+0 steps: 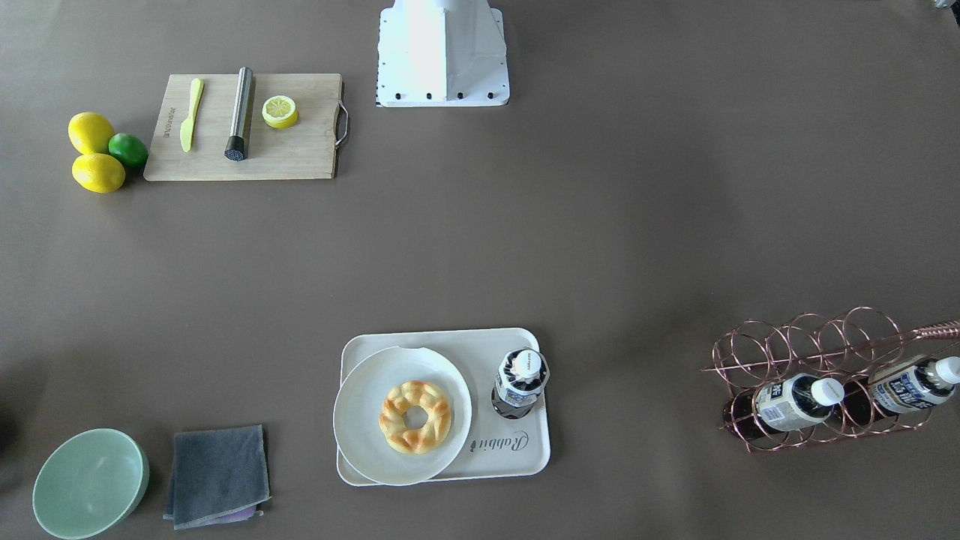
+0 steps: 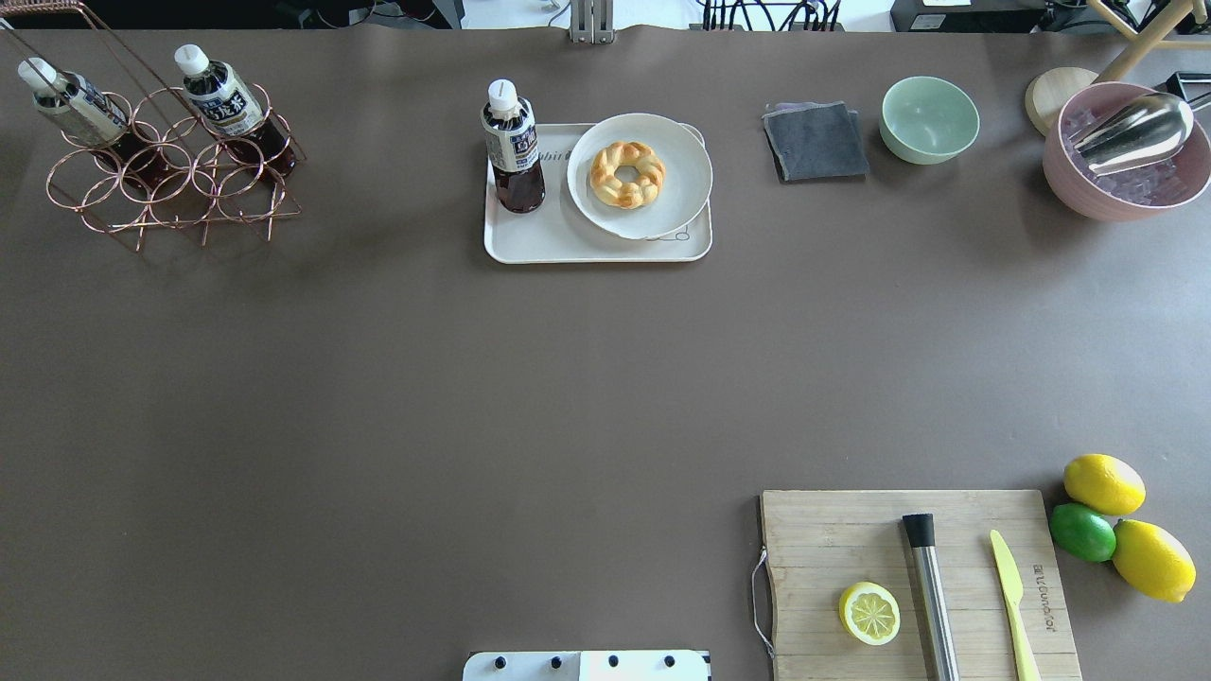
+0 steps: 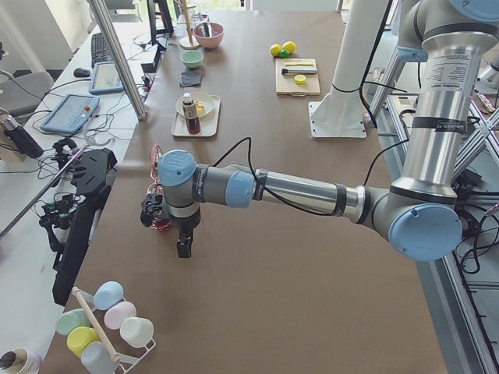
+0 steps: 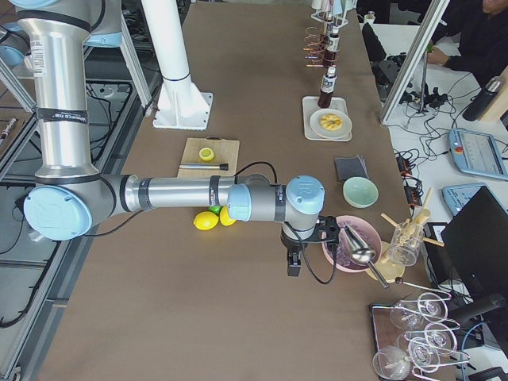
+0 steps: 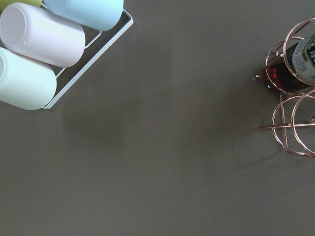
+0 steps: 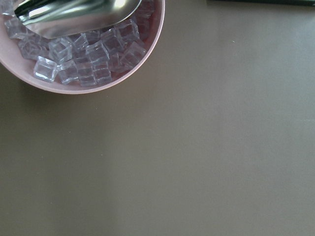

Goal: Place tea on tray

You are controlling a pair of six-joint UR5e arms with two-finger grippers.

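Tea [image 2: 514,151] upright on tray [image 2: 568,246]; left arm [image 3: 296,191] outstretched.

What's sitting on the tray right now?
On the tray: one upright tea bottle beside a plate holding a ring pastry. Tray surface under the plate is hidden.

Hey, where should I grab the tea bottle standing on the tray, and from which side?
Grip the tea bottle round its labelled body, below the white cap. It stands upright on the tray, with the plate close on the robot's right, so probably come from its open left side.
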